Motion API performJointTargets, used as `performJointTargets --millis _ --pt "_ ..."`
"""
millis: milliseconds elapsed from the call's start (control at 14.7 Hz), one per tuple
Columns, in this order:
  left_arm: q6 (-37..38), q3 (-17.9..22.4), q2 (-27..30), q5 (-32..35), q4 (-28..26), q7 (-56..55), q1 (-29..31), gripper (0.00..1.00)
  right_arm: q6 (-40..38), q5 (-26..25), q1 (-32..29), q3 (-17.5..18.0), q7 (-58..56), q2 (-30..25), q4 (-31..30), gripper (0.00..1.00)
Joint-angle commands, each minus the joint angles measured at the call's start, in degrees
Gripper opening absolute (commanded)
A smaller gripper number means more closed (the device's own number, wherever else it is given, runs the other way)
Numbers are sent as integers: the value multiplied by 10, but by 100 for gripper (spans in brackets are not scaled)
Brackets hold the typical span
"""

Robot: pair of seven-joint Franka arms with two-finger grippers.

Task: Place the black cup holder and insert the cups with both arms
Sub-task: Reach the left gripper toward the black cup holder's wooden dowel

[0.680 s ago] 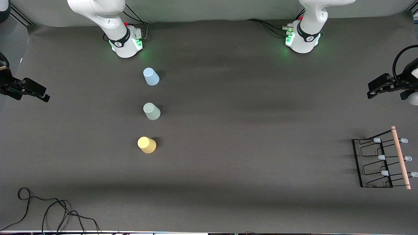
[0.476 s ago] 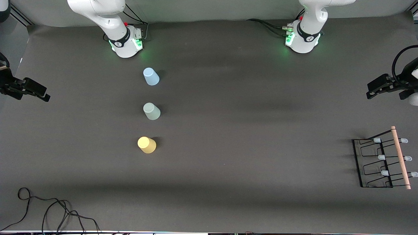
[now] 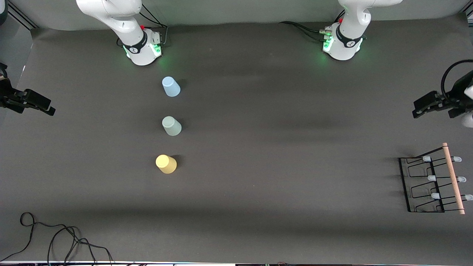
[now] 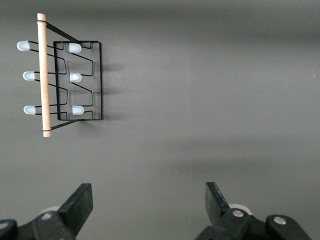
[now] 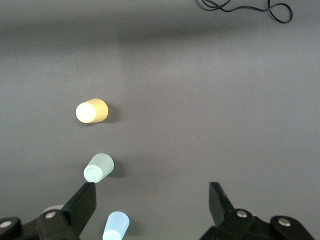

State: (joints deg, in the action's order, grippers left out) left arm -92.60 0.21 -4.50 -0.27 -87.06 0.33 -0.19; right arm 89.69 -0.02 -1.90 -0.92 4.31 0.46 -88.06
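Front view showed the left end effector [image 3: 421, 108], fingers apart and empty, shifted slightly inward at right edge toward the black cup holder [image 3: 432, 183]; right end effector [image 3: 40, 105], apart, waited at left edge; cups [image 3: 171, 126] untouched, so no grasp had begun.

Dark grey table [image 3: 258, 129], loose black cable [image 3: 55, 236], perhaps pale wall [image 3: 240, 11].

— What do we see of the cups?
— Blue cup [image 3: 170, 87], green cup [image 3: 172, 126], yellow cup [image 3: 166, 164], upside down in a row.
— And our holder [image 3: 432, 184]?
— Standing at the left arm's end, empty.
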Motion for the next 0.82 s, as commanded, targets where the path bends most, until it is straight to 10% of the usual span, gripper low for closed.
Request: performJointTargets --millis 0,748 --pt "-1 6 -74 -4 75 -4 14 100 -15 10 1 -4 -14 9 20 100" --pt "-176 5 -226 11 97 94 99 100 -16 9 2 -4 -14 9 19 100"
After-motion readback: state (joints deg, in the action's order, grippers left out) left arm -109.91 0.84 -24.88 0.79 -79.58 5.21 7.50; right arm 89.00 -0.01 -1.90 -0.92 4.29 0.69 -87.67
